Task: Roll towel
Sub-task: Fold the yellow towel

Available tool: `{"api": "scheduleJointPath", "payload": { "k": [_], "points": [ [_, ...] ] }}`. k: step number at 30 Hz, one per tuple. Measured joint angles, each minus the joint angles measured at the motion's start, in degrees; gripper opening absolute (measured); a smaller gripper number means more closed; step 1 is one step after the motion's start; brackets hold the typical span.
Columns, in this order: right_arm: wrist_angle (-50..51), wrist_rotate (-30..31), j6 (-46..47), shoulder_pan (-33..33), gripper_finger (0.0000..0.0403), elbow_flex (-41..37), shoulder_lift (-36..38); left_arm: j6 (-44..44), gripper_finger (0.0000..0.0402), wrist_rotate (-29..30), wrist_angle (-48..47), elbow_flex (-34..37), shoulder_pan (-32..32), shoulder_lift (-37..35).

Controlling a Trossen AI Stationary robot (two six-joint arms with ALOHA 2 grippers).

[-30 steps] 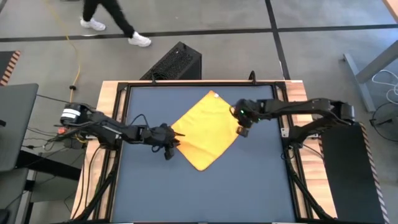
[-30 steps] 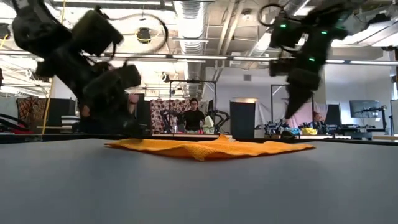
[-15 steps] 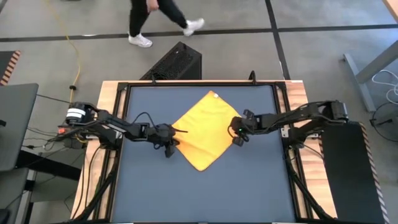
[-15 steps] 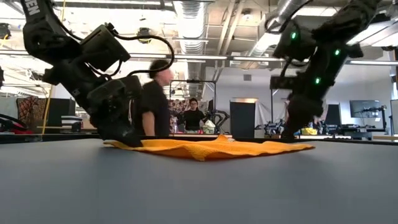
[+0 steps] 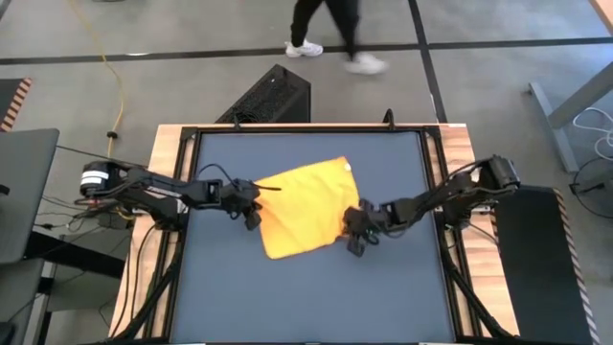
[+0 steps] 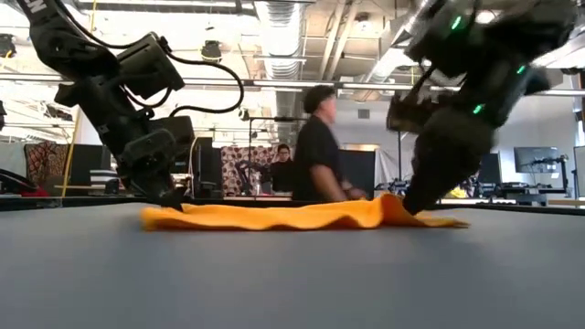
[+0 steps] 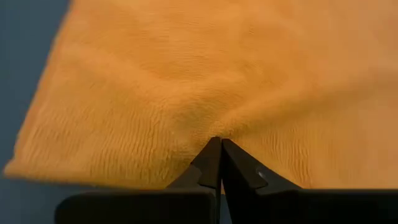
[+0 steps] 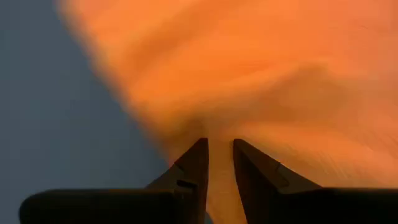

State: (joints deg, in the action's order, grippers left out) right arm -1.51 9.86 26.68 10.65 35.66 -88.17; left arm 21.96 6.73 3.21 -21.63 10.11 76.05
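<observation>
Towel (image 5: 299, 209) lies on the dark bench (image 5: 306, 287), roughly mid-bench, spread as a skewed quadrilateral with one corner lifted on the right side.

Left claw (image 5: 252, 204) sits at the towel's left edge, low on the bench — the left wrist view shows its fingers (image 7: 211, 163) pressed together, clenched on a pinch of the yellow-orange cloth (image 7: 205, 74), fabric puckering at the tips. In the low view the left claw (image 6: 166, 196) touches the bench at the towel's (image 6: 302, 216) end.

Right claw (image 5: 356, 230) is at the towel's lower right corner. The right wrist view shows its fingers (image 8: 194, 163) slightly apart with a fold of cloth (image 8: 249, 74) between them — grasping the towel. In the low view the right claw (image 6: 413, 203) holds that corner raised into a small peak above the rest of the cloth.

A person (image 6: 320, 151) shows beyond the bench in the low view; legs and shoes (image 5: 330, 34) on the floor in the high view.
</observation>
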Motion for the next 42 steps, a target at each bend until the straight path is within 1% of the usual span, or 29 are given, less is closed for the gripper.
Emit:
{"api": "scheduleJointPath", "payload": {
  "k": [3,6,9,11,14,15,16,19,21,22,24,28,33,35,37,40,42],
  "points": [
    [4.3,0.8,-2.2,1.4,0.0102,2.7,1.8,-1.6,0.0,0.0,-0.9,0.0,2.3,-1.2],
    [12.4,1.8,-6.2,0.3,0.0102,4.4,3.6,-2.0,0.0,0.0,-3.1,-0.2,4.4,-3.6],
    [15.9,1.7,-9.9,-1.4,0.0102,5.3,6.3,-4.2,0.0,0.0,-7.7,-2.4,6.1,-7.0],
    [16.4,0.3,-12.7,-2.3,0.0102,5.4,8.0,-6.0,0.0,-0.1,-11.6,-3.9,6.7,-9.5],
    [17.9,-4.4,-18.2,-2.4,0.0102,5.4,9.4,-8.0,0.0,-0.6,-15.6,-6.2,6.7,-12.6],
    [18.4,-6.0,-19.8,-2.4,0.0102,5.3,9.6,-8.2,0.0,-1.9,-16.4,-6.6,6.7,-13.7],
    [19.0,-7.5,-21.1,-2.4,0.0102,5.4,9.6,-8.2,0.0,-4.3,-16.4,-6.7,6.7,-14.6],
    [21.1,-10.9,-24.3,-2.4,0.0102,5.3,8.5,-8.2,0.0,-16.4,-15.3,-6.5,5.7,-16.5],
    [20.9,-11.9,-25.8,-2.3,0.0102,5.3,7.5,-8.3,0.0002,-23.1,-14.1,-6.3,3.8,-16.6],
    [20.7,-12.2,-26.5,-2.1,0.0103,5.3,7.0,-8.3,0.0004,-25.0,-14.3,-6.3,2.3,-16.6],
    [20.2,-12.8,-28.2,-1.6,0.0105,5.3,6.2,-8.9,0.0014,-26.2,-14.4,-6.2,-1.4,-16.0],
    [19.5,-13.0,-29.2,-0.4,0.0115,5.3,5.6,-11.4,0.0053,-25.3,-11.8,-6.2,-9.5,-14.3],
    [19.5,-13.0,-29.9,0.6,0.0137,5.3,5.6,-12.2,0.0113,-18.0,-8.6,-6.2,-17.5,-9.9],
    [19.5,-13.0,-30.2,0.6,0.0146,5.3,5.6,-13.2,0.0134,-15.8,-8.8,-6.2,-19.6,-7.6],
    [19.5,-12.9,-30.2,0.6,0.0153,5.3,5.6,-14.9,0.0149,-15.2,-7.7,-6.2,-21.1,-5.0],
    [19.5,-12.8,-30.2,0.6,0.0158,4.7,5.6,-18.3,0.0158,-15.2,-4.6,-6.2,-22.7,-1.7],
    [19.5,-12.8,-29.9,0.8,0.0159,4.3,5.6,-19.1,0.0159,-14.2,-2.5,-6.2,-23.5,0.2]
  ]
}}
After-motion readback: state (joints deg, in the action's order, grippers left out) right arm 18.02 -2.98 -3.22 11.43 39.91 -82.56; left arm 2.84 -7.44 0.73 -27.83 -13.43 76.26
